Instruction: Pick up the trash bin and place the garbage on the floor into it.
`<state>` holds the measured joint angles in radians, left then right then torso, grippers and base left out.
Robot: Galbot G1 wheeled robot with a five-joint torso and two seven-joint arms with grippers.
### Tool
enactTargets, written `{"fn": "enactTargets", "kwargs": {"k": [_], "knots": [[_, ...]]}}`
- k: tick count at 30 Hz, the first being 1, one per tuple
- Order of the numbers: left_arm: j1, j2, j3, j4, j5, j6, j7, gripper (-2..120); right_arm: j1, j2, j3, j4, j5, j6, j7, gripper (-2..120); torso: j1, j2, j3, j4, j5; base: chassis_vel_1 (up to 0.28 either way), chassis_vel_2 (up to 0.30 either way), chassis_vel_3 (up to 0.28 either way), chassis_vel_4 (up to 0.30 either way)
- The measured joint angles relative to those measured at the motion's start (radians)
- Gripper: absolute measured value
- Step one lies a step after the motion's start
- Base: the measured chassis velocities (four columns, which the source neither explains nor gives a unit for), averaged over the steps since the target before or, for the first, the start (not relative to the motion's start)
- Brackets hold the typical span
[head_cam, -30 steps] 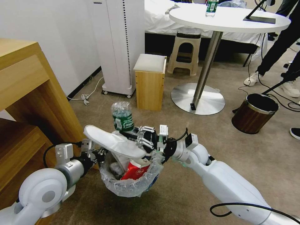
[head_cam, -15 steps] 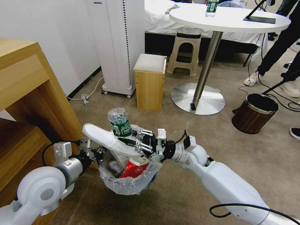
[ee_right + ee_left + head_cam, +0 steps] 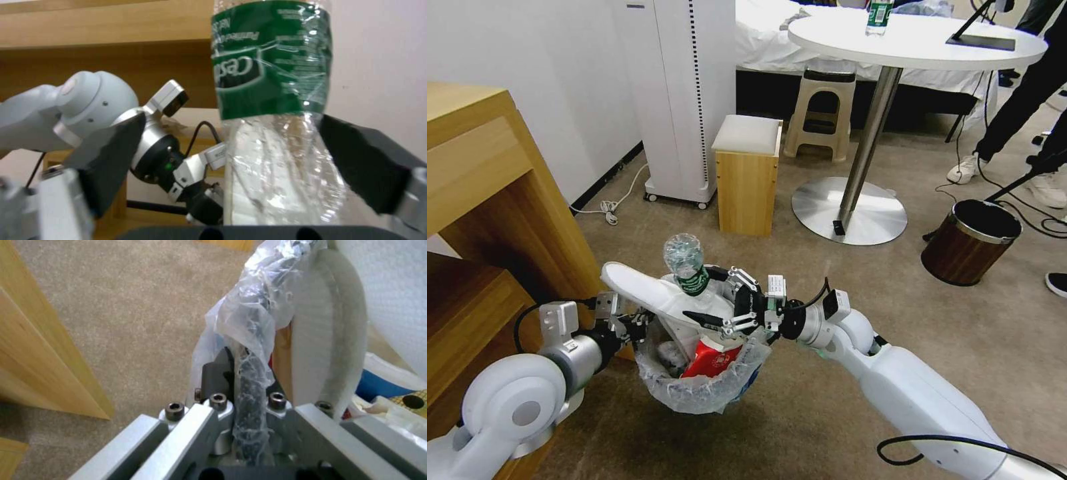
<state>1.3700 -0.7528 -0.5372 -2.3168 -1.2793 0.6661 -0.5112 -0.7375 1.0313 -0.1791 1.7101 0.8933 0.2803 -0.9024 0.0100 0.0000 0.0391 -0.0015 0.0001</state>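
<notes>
The trash bin [image 3: 700, 390], lined with a crinkled white bag, hangs above the carpet floor [image 3: 974, 333]. My left gripper [image 3: 627, 327] is shut on its rim [image 3: 249, 336], plastic pinched between the jaws. A white slipper [image 3: 647, 293] sticks out over the rim, and a red wrapper [image 3: 714, 360] lies inside. A crushed clear bottle with a green label [image 3: 686, 267] stands neck-down in the bin. My right gripper [image 3: 704, 297] is open around that bottle [image 3: 271, 83], with a wide gap on one side; the other dark finger [image 3: 360, 160] is close beside it.
A wooden desk [image 3: 480, 200] stands close on the left. Ahead are a small wooden stool [image 3: 747, 177], a white appliance [image 3: 677, 100] and a round table's metal base [image 3: 848, 210]. A brown wood-grain bin [image 3: 970, 243], cables and a person's legs are at the right.
My right gripper lowered the bottle toward the bin and has opened; the bottle now stands more upright among the garbage. The left gripper and bin shifted only slightly.
</notes>
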Motion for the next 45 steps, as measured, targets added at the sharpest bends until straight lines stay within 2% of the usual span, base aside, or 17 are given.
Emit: {"fn": "enactTargets", "kwargs": {"k": [6, 19, 26, 31, 38, 42, 45], "knots": [[0.003, 0.0, -0.004, -0.003, 0.003, 0.0, 0.0, 0, -0.017, -0.034, 0.019, 0.025, 0.002, -0.012, -0.042, 100, 0.0, 0.0, 0.0, 0.0, 0.0, 0.0, 0.0, 0.0, 0.0], [0.013, -0.004, -0.012, -0.013, 0.007, 0.0, 0.0, 0, -0.041, -0.113, 0.063, 0.059, 0.006, -0.055, -0.03, 100, 0.0, 0.0, 0.0, 0.0, 0.0, 0.0, 0.0, 0.0, 0.0], [0.027, -0.003, -0.023, -0.03, 0.007, 0.0, -0.002, 0, -0.045, -0.137, 0.098, 0.046, -0.105, -0.087, -0.039, 100, 0.0, 0.0, 0.0, 0.0, 0.0, 0.0, 0.0, 0.0, 0.0], [0.036, -0.002, -0.03, -0.038, 0.007, 0.0, -0.003, 0, -0.052, -0.147, 0.119, 0.046, -0.134, -0.097, -0.042, 100, 0.0, 0.0, 0.0, 0.0, 0.0, 0.0, 0.0, 0.0, 0.0], [0.039, -0.003, -0.032, -0.042, 0.01, 0.0, -0.004, 0, -0.066, -0.162, 0.151, 0.077, -0.071, -0.09, -0.038, 100, 0.0, 0.0, 0.0, 0.0001, 0.0, 0.0, 0.0, 0.0, 0.0], [0.038, -0.003, -0.032, -0.04, 0.014, 0.0, -0.004, 0, -0.105, -0.187, 0.186, 0.108, -0.037, -0.083, 0.044, 100, 0.0, 0.0, 0.0, 0.0002, -0.0001, 0.0, 0.0, 0.0, 0.0], [0.038, 0.004, -0.034, -0.037, 0.008, 0.001, -0.037, 0, -0.178, -0.222, 0.244, 0.144, 0.004, -0.076, 0.19, 100, 0.0, 0.0, 0.0, -0.0003, 0.0, 0.0, 0.0, 0.0, 0.0]]}}
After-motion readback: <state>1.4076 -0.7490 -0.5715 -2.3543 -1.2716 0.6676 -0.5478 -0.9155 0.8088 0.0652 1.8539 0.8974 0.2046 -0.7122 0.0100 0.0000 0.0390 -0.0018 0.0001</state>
